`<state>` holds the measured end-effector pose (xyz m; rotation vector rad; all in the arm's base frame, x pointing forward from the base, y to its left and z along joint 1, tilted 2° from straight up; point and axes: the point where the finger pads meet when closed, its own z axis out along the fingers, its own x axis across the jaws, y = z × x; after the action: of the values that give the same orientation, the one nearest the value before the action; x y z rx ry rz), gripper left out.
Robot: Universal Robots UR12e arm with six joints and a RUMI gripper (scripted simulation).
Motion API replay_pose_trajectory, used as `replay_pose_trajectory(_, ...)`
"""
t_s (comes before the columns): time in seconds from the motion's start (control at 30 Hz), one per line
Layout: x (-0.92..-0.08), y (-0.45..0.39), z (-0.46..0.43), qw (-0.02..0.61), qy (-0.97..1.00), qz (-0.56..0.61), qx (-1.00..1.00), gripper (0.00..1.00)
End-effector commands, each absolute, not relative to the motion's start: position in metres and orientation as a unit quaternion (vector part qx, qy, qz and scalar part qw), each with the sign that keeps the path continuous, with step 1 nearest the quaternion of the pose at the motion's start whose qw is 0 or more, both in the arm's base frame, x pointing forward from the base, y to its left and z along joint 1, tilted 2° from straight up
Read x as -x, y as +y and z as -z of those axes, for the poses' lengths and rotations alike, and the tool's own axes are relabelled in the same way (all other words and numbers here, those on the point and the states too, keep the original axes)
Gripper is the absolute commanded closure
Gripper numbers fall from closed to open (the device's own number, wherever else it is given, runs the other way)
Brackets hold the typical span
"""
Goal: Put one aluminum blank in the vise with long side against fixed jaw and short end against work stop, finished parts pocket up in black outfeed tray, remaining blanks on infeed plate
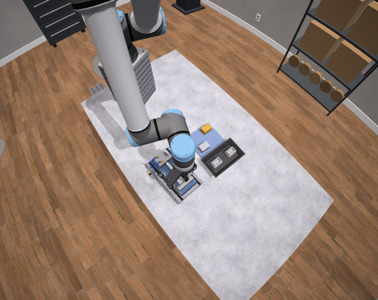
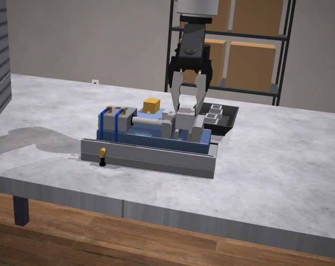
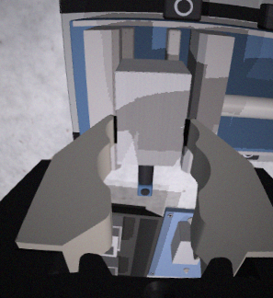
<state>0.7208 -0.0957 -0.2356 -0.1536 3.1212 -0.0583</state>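
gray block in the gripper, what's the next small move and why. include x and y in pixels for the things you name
I'd ease the gray block (image 2: 185, 119) (image 3: 153, 110) gently down toward the low bars (image 2: 176, 133) (image 3: 173, 43), keeping the gripper (image 2: 186, 112) (image 3: 150, 119) shut. It is held between the vise jaws, with its top above the fixed end block (image 1: 185, 184) (image 2: 199, 128) (image 3: 97, 78); I can't tell whether it already touches the bars.

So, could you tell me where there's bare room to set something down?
Between the black outfeed tray and the table's far right corner. It's crowded around the vise, where the gripper reaches in.
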Motion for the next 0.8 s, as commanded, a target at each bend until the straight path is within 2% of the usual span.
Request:
replay_pose_trajectory(0.0,-0.7215,-0.0958,0.2349,0.009,0.999,0.019,0.049,1.00)
replay_pose_trajectory(0.07,-0.7215,-0.0958,0.2349,0.009,0.999,0.019,0.049,1.00)
replay_pose_trajectory(0.1,-0.7215,-0.0958,0.2349,0.009,0.999,0.019,0.049,0.60)
replay_pose_trajectory(0.77,-0.7215,-0.0958,0.2349,0.009,0.999,0.019,0.049,0.60)
